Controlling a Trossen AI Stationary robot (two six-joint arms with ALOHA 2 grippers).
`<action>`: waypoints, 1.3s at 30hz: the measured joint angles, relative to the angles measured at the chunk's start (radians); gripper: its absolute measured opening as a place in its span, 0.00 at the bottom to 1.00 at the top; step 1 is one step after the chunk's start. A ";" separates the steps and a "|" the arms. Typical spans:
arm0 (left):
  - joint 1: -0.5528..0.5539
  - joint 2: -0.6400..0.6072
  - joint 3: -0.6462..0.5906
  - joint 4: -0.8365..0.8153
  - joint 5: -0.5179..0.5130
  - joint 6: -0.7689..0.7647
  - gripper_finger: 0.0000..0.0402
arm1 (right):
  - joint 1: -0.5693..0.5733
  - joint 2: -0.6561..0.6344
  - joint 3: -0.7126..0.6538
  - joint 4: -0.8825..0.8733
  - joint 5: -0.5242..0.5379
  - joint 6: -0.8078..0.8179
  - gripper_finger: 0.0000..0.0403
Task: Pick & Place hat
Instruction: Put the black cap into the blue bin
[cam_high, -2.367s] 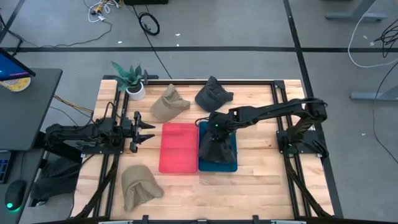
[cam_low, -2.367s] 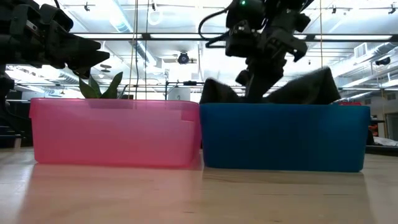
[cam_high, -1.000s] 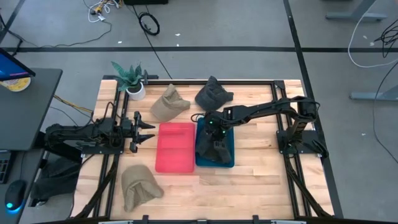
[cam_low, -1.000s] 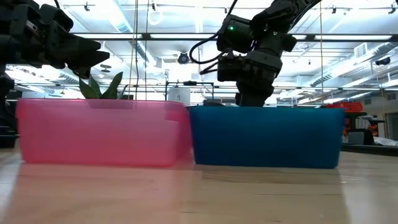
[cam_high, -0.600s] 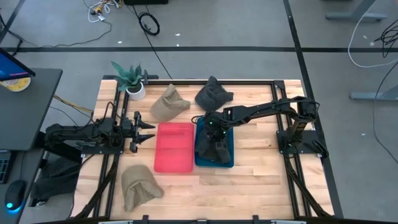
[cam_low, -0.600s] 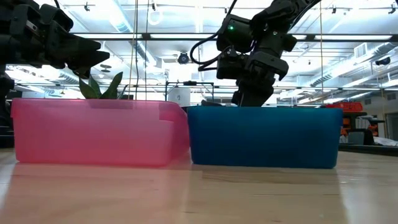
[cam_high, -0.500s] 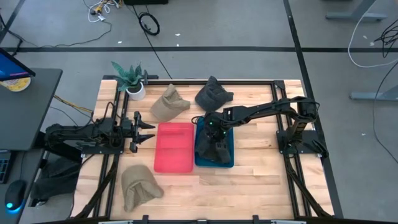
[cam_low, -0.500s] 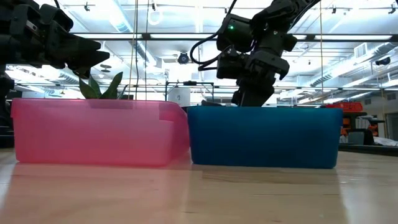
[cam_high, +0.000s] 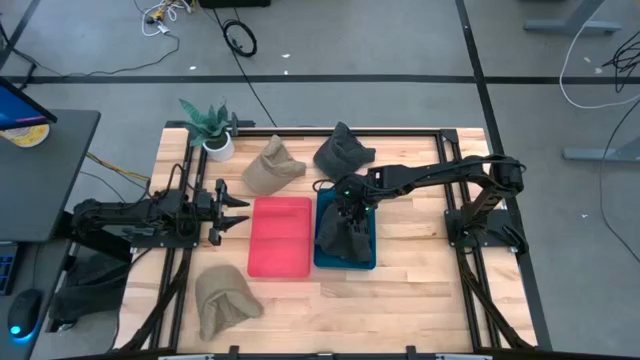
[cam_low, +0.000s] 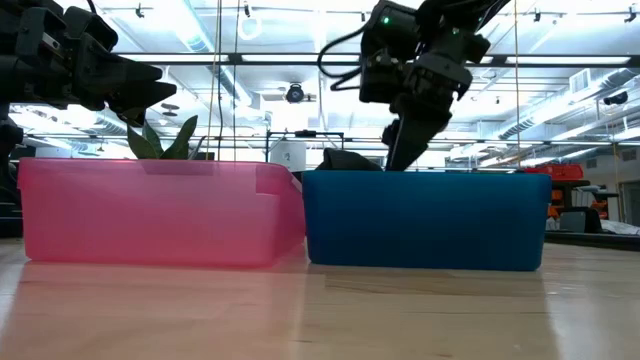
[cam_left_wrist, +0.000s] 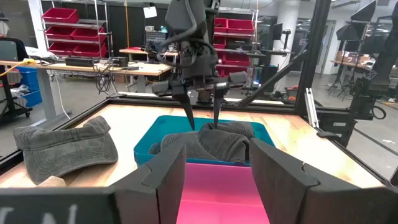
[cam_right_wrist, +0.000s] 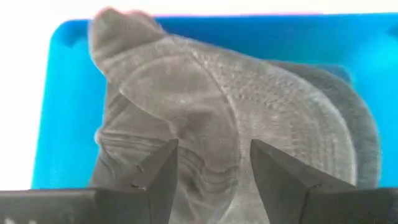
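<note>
I see the wooden table (cam_high: 420, 290) with a pink bin (cam_high: 280, 237) and a blue bin (cam_high: 366, 250) touching side by side at its middle. Around them lie a tan hat (cam_high: 222, 300) near the front left corner, another tan hat (cam_high: 270, 167) and a dark grey hat (cam_high: 343, 150) behind the bins, and a small potted plant (cam_high: 212, 127) at the back left. The pink bin looks bare; the blue one holds a crumpled grey hat (cam_high: 340, 235) of soft ribbed fabric. My right gripper (cam_high: 347, 205) hangs just above that hat, jaws apart and holding nothing. My left gripper (cam_high: 232, 208) waits beside the pink bin, jaws apart.
</note>
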 joint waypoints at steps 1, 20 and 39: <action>0.000 0.000 0.000 0.000 0.000 0.000 0.46 | 0.000 -0.009 0.000 0.001 0.000 0.001 0.52; 0.000 0.000 0.000 0.000 0.000 0.000 0.46 | -0.069 -0.144 0.003 0.121 0.482 -0.078 0.53; 0.000 0.000 0.000 0.000 0.000 0.000 0.46 | -0.134 -0.143 0.005 0.411 0.568 0.003 0.53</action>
